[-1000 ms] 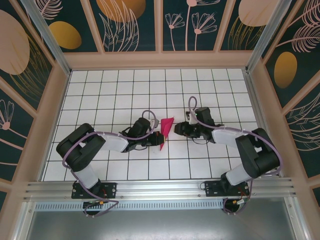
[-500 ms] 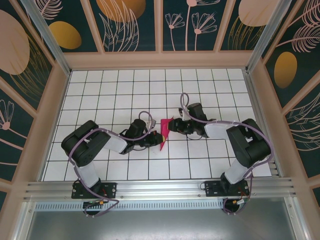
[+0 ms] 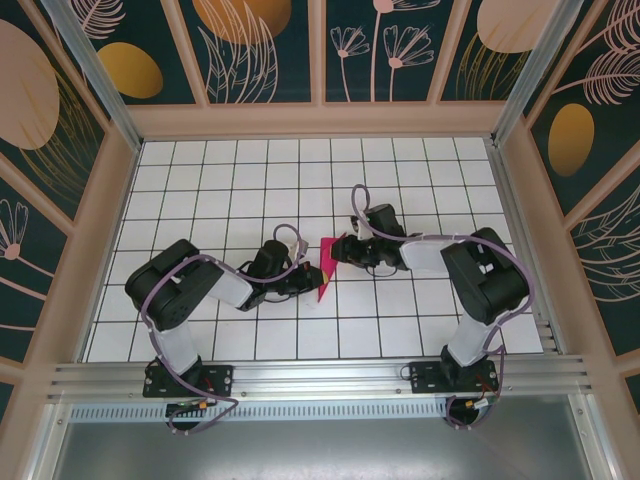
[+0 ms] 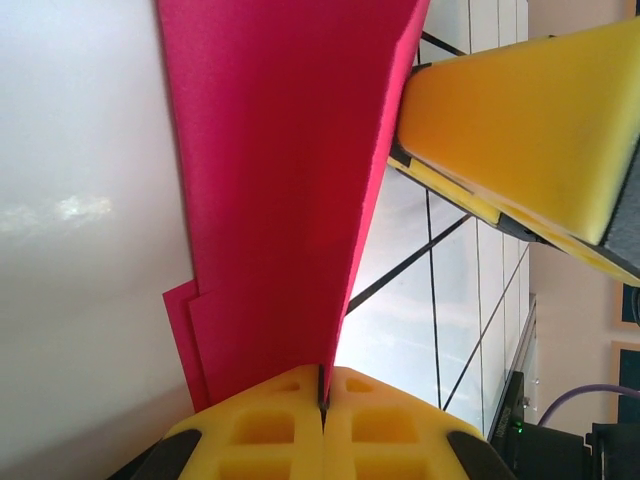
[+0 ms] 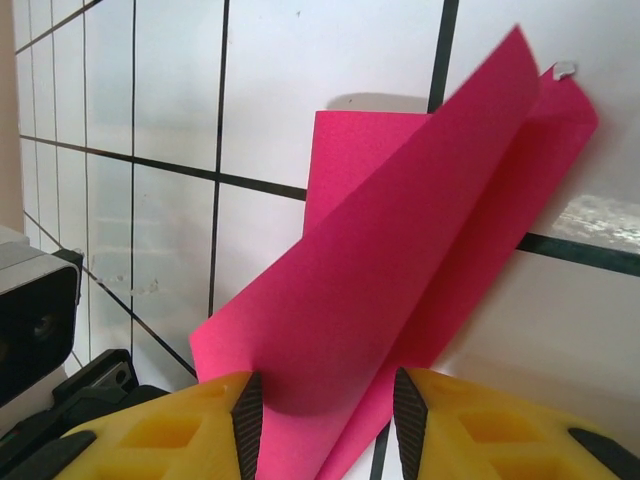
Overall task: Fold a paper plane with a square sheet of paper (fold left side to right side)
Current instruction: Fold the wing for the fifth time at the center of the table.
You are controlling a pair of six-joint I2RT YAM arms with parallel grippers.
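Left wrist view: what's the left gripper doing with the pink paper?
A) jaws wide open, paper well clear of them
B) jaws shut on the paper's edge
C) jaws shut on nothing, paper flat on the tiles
B: the left gripper has its two yellow fingers pressed together, and the lower edge of the pink paper runs into the seam between them, with the sheet rising up from there.

Right gripper (image 5: 325, 415) jaws parted, folded pink paper (image 5: 400, 250) sitting in the gap. Top flap lifted off the white grid table (image 5: 300, 60). Black housing (image 5: 40, 300) just beside the fingers, can't identify.
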